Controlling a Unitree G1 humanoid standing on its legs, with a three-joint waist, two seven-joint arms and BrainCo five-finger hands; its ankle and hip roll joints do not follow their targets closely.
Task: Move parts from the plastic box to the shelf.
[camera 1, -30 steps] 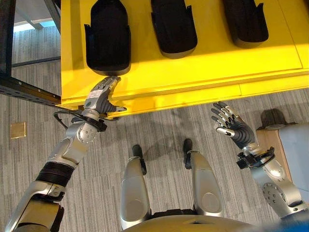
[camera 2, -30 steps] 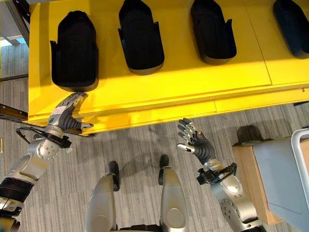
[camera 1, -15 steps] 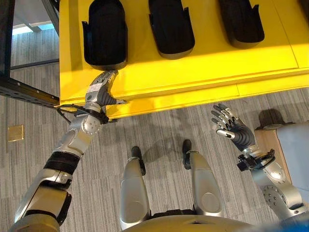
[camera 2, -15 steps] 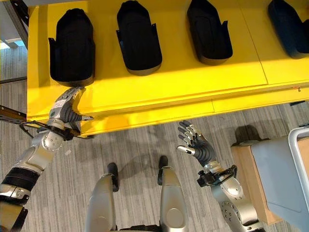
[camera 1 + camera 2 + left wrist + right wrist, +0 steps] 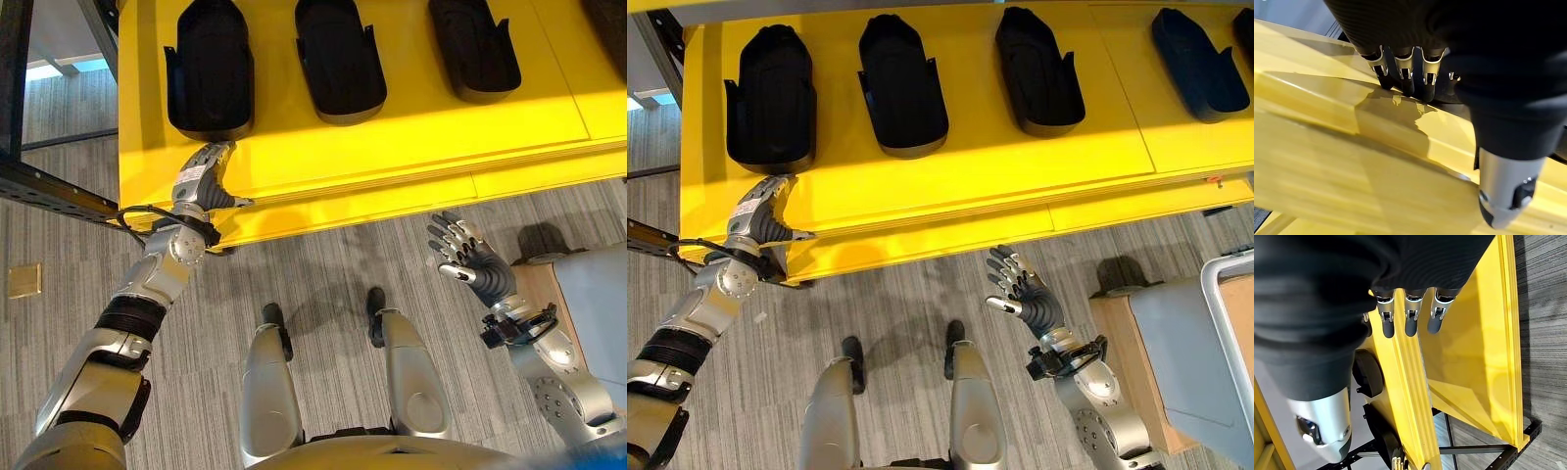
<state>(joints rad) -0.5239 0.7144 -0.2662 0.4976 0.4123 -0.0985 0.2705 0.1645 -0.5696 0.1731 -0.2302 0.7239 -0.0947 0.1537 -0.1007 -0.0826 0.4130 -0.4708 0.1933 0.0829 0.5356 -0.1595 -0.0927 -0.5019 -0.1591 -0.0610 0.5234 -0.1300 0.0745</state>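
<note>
Your left hand [image 5: 758, 217] rests on the front lip of the yellow shelf [image 5: 950, 176], fingers straight and relaxed, holding nothing, tips just short of the leftmost black part [image 5: 770, 86]. Compared with a second ago the hand sits about the same against the shelf edge; the elbow has tucked in and the arm runs steeper. The whole view has slid too, so you now see a fourth black part [image 5: 1195, 65] at the far right of the shelf. That is camera motion, though the leftmost part has been pushed back a little; the others look unmoved.

Your right hand [image 5: 1024, 291] hovers over the grey floor, well clear of the shelf, fingers spread and empty, close to where it was.

Second part [image 5: 902, 86] and third part [image 5: 1038, 71] sit in a row on the shelf. The plastic box [image 5: 1205, 362] is at your right, on a wooden stand; its inside is out of sight.

Judgement: the placement at the left looks done, both hands are free, so the next fetch means turning right to the box.
</note>
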